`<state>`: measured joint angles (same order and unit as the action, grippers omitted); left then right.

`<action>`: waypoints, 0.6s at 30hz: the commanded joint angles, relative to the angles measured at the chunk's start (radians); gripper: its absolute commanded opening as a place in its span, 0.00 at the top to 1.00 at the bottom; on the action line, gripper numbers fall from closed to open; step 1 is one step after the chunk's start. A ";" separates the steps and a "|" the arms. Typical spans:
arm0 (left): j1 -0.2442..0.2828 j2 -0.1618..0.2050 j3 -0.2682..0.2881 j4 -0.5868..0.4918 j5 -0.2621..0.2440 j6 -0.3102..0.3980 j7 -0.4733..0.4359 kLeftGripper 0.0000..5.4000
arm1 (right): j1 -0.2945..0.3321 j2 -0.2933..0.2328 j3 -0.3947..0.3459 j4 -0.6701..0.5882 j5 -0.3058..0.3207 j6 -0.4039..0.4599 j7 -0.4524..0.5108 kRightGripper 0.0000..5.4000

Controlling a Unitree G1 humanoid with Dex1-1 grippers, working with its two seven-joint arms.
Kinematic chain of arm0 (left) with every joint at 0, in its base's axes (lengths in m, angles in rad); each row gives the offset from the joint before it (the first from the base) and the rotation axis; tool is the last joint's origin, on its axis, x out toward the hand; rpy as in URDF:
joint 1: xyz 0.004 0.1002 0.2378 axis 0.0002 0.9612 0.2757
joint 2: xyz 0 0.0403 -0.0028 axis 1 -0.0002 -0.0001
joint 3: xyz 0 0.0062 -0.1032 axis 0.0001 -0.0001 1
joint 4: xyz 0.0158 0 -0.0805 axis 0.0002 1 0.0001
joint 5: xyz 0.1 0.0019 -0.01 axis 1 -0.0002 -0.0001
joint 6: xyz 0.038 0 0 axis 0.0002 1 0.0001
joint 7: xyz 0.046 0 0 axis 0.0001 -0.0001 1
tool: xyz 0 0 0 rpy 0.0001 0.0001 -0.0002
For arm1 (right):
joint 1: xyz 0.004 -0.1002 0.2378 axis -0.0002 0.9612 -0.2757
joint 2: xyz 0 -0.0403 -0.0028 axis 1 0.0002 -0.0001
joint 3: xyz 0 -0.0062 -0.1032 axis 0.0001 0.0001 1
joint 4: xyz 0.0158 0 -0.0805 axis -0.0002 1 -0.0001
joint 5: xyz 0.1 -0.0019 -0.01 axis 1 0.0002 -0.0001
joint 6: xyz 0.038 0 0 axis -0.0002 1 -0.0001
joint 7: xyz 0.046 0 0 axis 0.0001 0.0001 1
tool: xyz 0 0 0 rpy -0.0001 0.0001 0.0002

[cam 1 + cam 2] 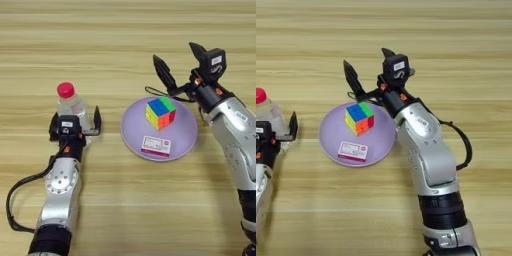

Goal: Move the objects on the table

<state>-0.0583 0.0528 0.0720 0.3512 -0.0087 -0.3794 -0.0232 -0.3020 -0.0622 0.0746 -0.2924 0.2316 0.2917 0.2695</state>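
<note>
A small clear bottle (70,104) with a red cap stands upright on the table (125,30) at the left. My left gripper (75,119) is open, one finger on each side of the bottle's lower body. A multicoloured puzzle cube (160,113) sits on a lilac plate (186,131) at the centre right. Just behind the plate's far rim, my right gripper (175,56) is open, its two fingers spread wide with nothing between them.
A small white box with a pink side (156,145) lies on the near part of the plate. A black cable (15,210) loops beside my left arm, and another cable (466,145) hangs off my right arm.
</note>
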 commanded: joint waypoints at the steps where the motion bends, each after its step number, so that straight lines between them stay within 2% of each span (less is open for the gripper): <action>1: -0.005 0.002 -0.004 -0.017 0.007 0.010 0.003 0.00 | 0.002 0.000 -0.006 0.009 0.002 -0.013 -0.001 0.00; 9: 0.017 -0.002 -0.014 -0.036 0.013 0.013 0.003 0.00 | 0.009 -0.003 -0.011 0.040 -0.004 -0.034 -0.004 0.00; 11: 0.023 -0.003 -0.015 -0.044 0.013 0.012 0.005 0.00 | 0.019 -0.011 -0.010 0.053 -0.024 -0.058 -0.007 0.00; 18: 0.055 -0.002 -0.021 -0.081 0.011 0.018 0.003 0.00 | 0.099 -0.050 -0.028 0.120 -0.054 -0.131 0.008 0.00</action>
<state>-0.0191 0.0510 0.0545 0.2891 -0.0057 -0.3761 -0.0221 -0.2273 -0.0981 0.0588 -0.1903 0.1872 0.1816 0.2704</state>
